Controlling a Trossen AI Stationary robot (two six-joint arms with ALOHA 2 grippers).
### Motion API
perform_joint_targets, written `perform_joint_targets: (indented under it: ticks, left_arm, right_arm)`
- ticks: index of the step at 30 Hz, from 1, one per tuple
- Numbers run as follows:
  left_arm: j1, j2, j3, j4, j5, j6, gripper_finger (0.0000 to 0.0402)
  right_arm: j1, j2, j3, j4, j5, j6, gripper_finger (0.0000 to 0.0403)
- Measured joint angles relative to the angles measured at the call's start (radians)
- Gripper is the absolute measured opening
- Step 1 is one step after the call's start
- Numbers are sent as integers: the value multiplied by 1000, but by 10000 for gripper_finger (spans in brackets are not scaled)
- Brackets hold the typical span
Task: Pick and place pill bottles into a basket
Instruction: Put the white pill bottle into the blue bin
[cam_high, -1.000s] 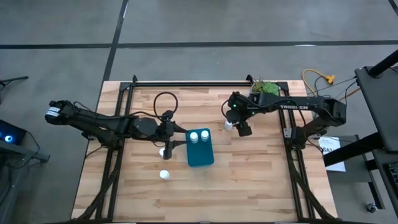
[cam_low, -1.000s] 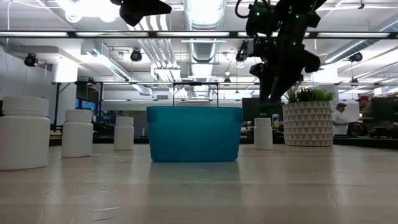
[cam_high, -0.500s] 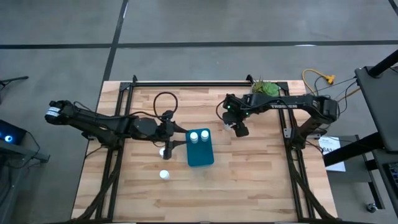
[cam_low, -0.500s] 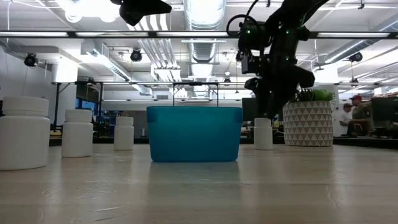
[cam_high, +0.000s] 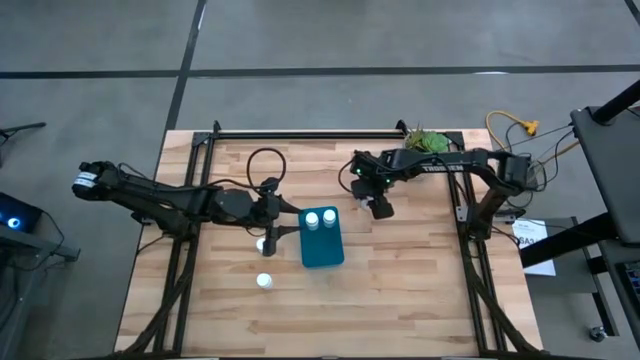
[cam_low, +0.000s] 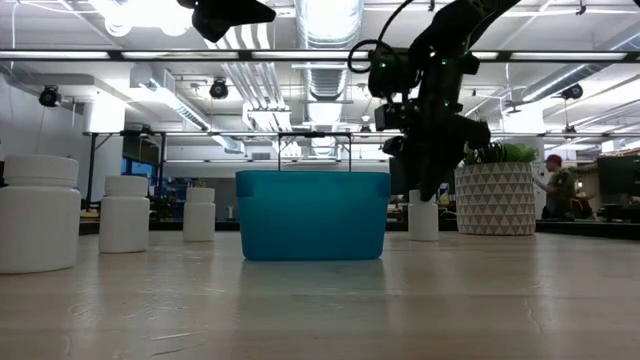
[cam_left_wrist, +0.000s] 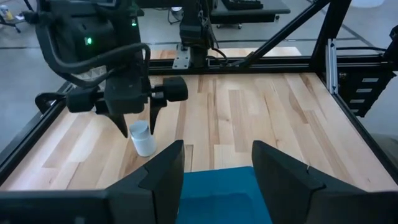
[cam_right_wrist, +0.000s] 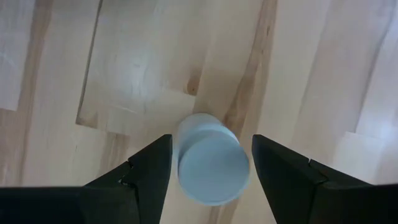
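Basket (cam_high: 322, 240) mid-tabletop, two bottles (cam_high: 320, 219) in its far end, plant pot (cam_high: 426, 142) near the far right corner.

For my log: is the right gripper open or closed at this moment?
Open. The right gripper has its fingers spread on both sides of a standing pill bottle, with gaps showing.

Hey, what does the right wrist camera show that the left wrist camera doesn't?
Only the right wrist view looks straight down on the pill bottle, showing its round cap centred between that arm's open fingers, with bare wood around it. Only the left wrist view shows the teal basket just past the left claw, which is open, plus the whole right claw from the side, poised over the bottle with its fingertips on either side of the cap. Both show that same bottle standing upright on the wooden table, not yet lifted.
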Motion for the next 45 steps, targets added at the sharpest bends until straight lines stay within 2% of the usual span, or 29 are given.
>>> perform_joint_targets:
  ticks: [16,38,45]
  left_arm:
    - [0,0,0,0,0,0,173]
    - [0,0,0,2,0,-1,173]
    - [0,0,1,3,0,-1,173]
  right_arm:
    - [-18,-10,17,-34,1,0,214]
    - [-18,-1,12,-34,-4,-2,152]
    - [-17,-6,26,-65,-3,1,149]
